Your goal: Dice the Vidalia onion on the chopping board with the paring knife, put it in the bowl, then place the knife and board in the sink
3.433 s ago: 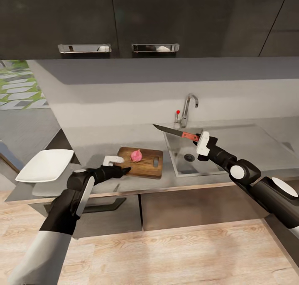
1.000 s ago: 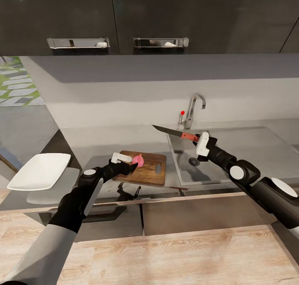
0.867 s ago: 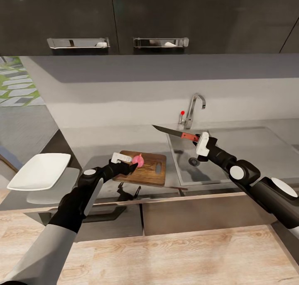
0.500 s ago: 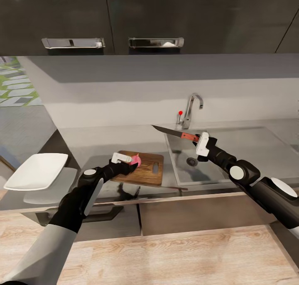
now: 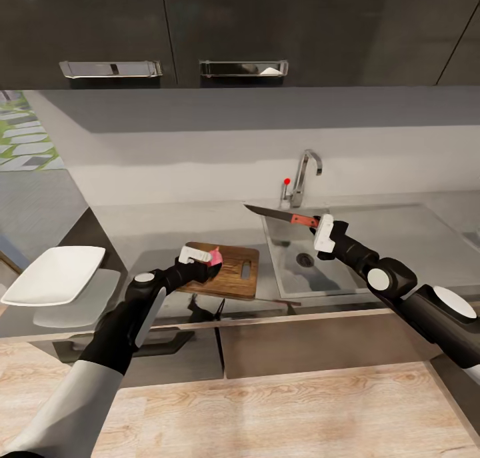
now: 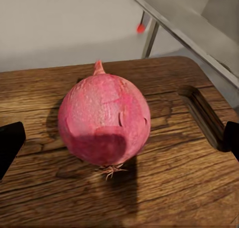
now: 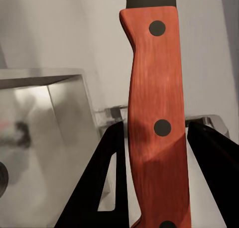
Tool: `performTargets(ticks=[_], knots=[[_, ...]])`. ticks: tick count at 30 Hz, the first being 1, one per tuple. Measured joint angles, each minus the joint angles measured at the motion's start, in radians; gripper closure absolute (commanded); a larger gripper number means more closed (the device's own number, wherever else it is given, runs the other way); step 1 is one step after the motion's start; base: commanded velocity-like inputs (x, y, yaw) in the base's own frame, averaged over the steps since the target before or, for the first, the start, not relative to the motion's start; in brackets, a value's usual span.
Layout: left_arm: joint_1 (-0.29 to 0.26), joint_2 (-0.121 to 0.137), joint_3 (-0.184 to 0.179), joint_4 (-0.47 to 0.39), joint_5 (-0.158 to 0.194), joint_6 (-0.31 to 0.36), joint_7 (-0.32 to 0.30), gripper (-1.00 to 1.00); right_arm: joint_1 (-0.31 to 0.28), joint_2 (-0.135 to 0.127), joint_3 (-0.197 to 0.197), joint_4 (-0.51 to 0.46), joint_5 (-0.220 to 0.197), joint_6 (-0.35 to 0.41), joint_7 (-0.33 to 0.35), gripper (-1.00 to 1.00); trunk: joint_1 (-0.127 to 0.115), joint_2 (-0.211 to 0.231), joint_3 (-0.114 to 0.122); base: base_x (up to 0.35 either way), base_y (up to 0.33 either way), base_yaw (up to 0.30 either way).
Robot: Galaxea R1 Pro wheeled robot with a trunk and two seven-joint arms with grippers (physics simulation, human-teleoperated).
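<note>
the vidalia onion (image 6: 104, 119) sits whole on the chopping board (image 5: 230, 276), toward the board's end away from the handle slot, the board lying near the countertop's (image 5: 160, 225) front edge beside the sink (image 5: 293, 271). round, firm and smooth-skinned, it will likely roll under a blade; best held across its widest middle. the left gripper (image 5: 200, 263) is spread around it, fingertips either side, though contact is hard to judge. the right gripper (image 5: 320, 230) is pinching the paring knife (image 5: 280, 213) by its reddish handle, blade held above the sink's left edge.
</note>
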Motion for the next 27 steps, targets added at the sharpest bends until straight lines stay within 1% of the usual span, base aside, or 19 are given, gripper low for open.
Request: performTargets(ticks=[7, 8, 10, 11, 12, 15, 23, 27], knots=[[0.000, 0.001, 0.006, 0.069, 0.000, -0.001, 0.000, -1.00, 0.000, 0.000, 0.000, 0.000, 0.003, 0.000, 0.000, 1.00, 0.000, 0.000, 0.000, 0.000, 0.000, 0.000], [0.000, 0.001, 0.007, 0.082, 0.000, -0.013, 0.000, -1.00, 0.000, 0.000, 0.005, 0.000, 0.005, 0.000, 0.000, 1.00, 0.000, 0.000, 0.000, 0.000, 0.000, 0.000], [0.000, 0.001, 0.008, 0.086, 0.000, -0.025, 0.000, -1.00, 0.000, 0.000, 0.023, 0.000, 0.010, 0.000, 0.000, 1.00, 0.000, 0.000, 0.000, 0.000, 0.000, 0.000], [0.000, 0.001, 0.007, 0.088, 0.000, -0.034, 0.000, -1.00, 0.000, 0.000, 0.049, 0.000, 0.016, 0.000, 0.000, 1.00, 0.000, 0.000, 0.000, 0.000, 0.000, 0.000], [0.000, 0.001, 0.007, 0.089, 0.000, -0.037, 0.000, -1.00, 0.000, 0.000, 0.063, 0.000, 0.019, 0.000, 0.000, 1.00, 0.000, 0.000, 0.000, 0.000, 0.000, 0.000], [0.000, 0.001, 0.007, 0.089, 0.000, -0.042, 0.000, -1.00, 0.000, 0.001, 0.079, 0.000, 0.023, 0.000, 0.000, 1.00, 0.000, 0.000, 0.000, 0.000, 0.000, 0.000], [0.000, 0.002, 0.004, 0.084, -0.001, -0.042, -0.001, -1.00, 0.000, 0.002, 0.087, 0.001, 0.024, 0.000, 0.000, 1.00, 0.000, 0.000, 0.000, 0.000, 0.000, 0.000], [0.000, 0.011, 0.002, 0.079, -0.001, -0.041, -0.001, -1.00, 0.000, 0.001, 0.087, 0.001, 0.024, -0.001, 0.000, 1.00, 0.000, 0.000, 0.000, 0.000, 0.000, 0.000]])
